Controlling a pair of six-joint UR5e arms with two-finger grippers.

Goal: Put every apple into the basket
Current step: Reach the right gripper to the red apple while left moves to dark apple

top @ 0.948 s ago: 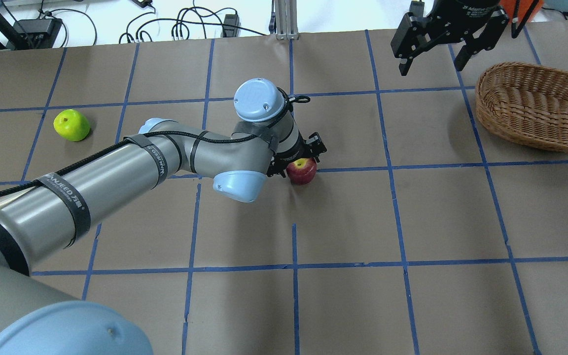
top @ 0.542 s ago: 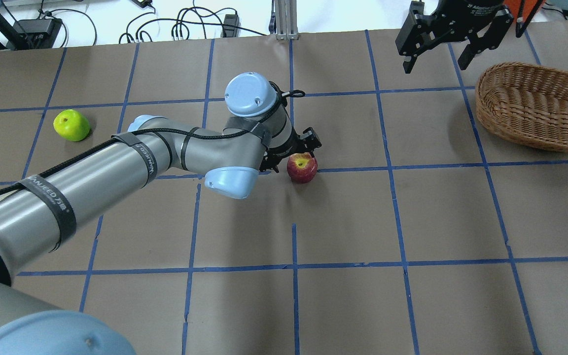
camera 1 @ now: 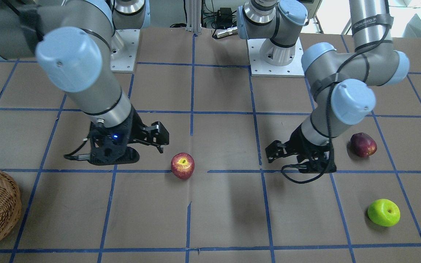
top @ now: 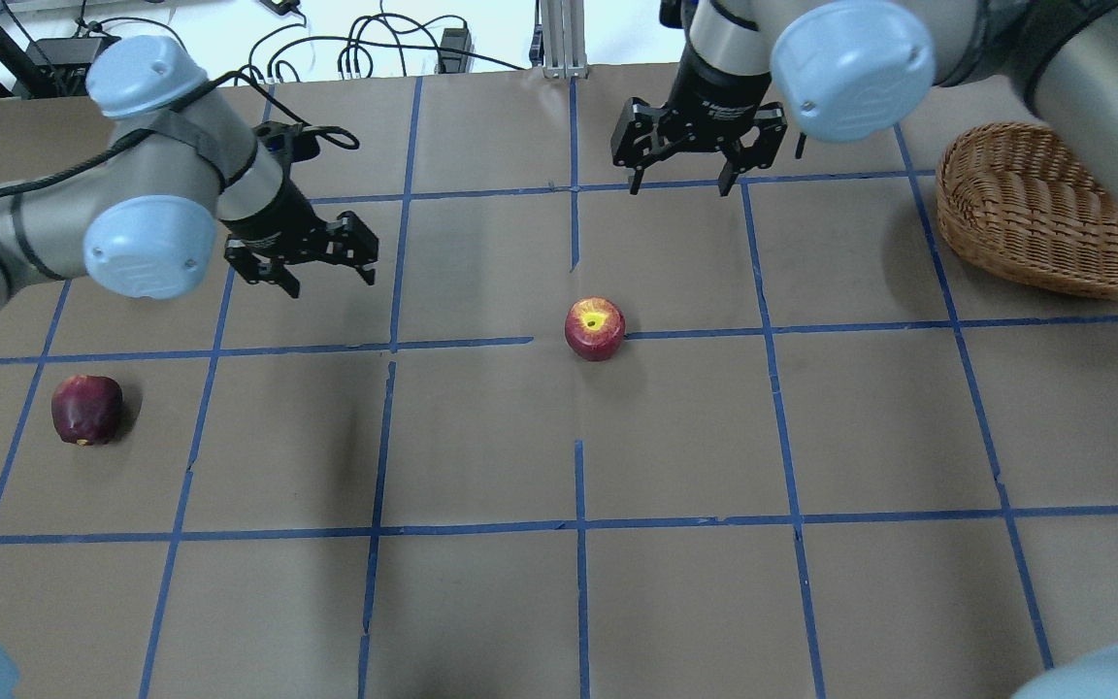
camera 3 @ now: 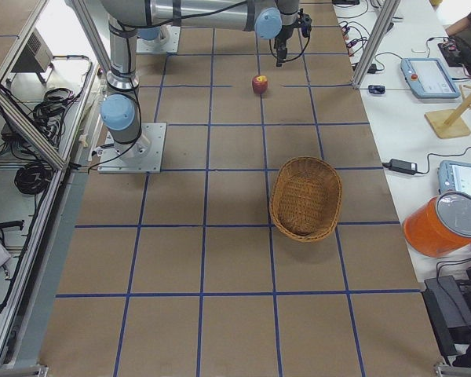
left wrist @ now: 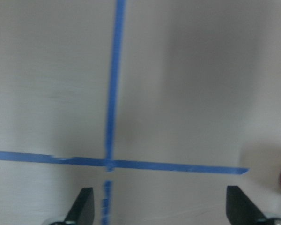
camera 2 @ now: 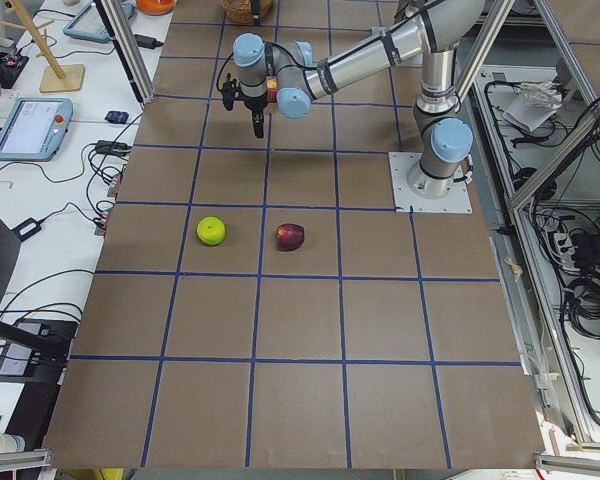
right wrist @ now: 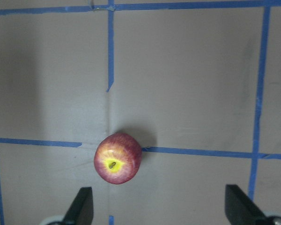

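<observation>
The red apple [top: 595, 328] with a yellow dimple sits alone near the table's middle; it also shows in the right wrist view [right wrist: 117, 157] and the front view [camera 1: 182, 165]. My right gripper [top: 677, 186] is open and empty, raised beyond and slightly right of it. My left gripper [top: 331, 283] is open and empty, well left of the red apple. The maroon apple [top: 86, 409] lies at the left. The green apple [camera 1: 383, 212] shows in the front view; my left arm hides it in the overhead view. The wicker basket [top: 1044, 209] stands at the far right with no apples in it.
Brown paper with a blue tape grid [top: 578, 524] covers the table. Cables and power bricks [top: 355, 49] lie past the far edge. In the exterior right view the basket [camera 3: 304, 196] stands about two grid squares from the red apple [camera 3: 260, 84].
My left arm has pulled back to the left, away from the red apple, uncovering the maroon apple and hiding the green one. My right gripper has moved left from beside the basket toward the red apple.
</observation>
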